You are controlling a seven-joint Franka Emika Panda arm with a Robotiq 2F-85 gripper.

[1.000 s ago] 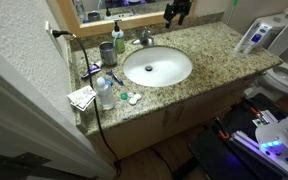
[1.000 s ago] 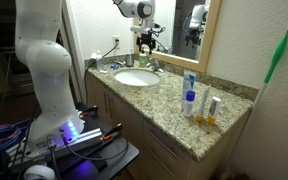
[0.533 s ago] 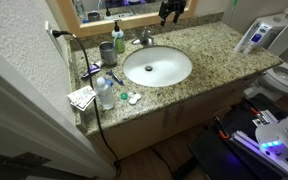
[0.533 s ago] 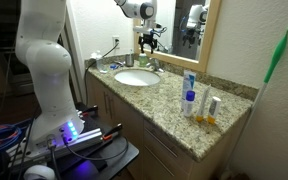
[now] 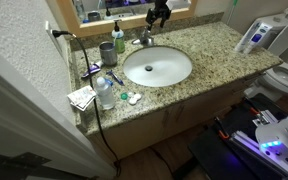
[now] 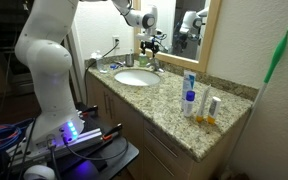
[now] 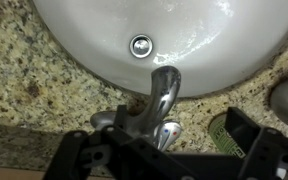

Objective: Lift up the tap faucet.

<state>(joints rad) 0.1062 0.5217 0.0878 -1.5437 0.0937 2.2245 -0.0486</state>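
The small silvery tap faucet [image 5: 144,38] stands at the back rim of the white oval basin [image 5: 179,78]. It also shows in an exterior view [image 6: 155,65]. In the wrist view the faucet [image 7: 162,95] points its spout over the basin [image 7: 84,35], and its lever handle with red and blue dots lies between my fingers. My gripper [image 7: 164,152] is open, with one finger on each side of the handle and not touching it. In both exterior views the gripper [image 5: 159,14] [image 6: 151,43] hangs just above the faucet.
A green soap dispenser [image 5: 118,36] and a grey cup [image 5: 107,52] stand beside the faucet. Bottles and small items [image 5: 104,92] crowd one end of the granite counter [image 5: 214,50]. More bottles [image 6: 189,95] stand at the other end. A mirror frame [image 6: 212,45] runs behind.
My gripper has moved sideways along the back wall and down a little, from beside the faucet to right above it. Nothing on the counter has moved.
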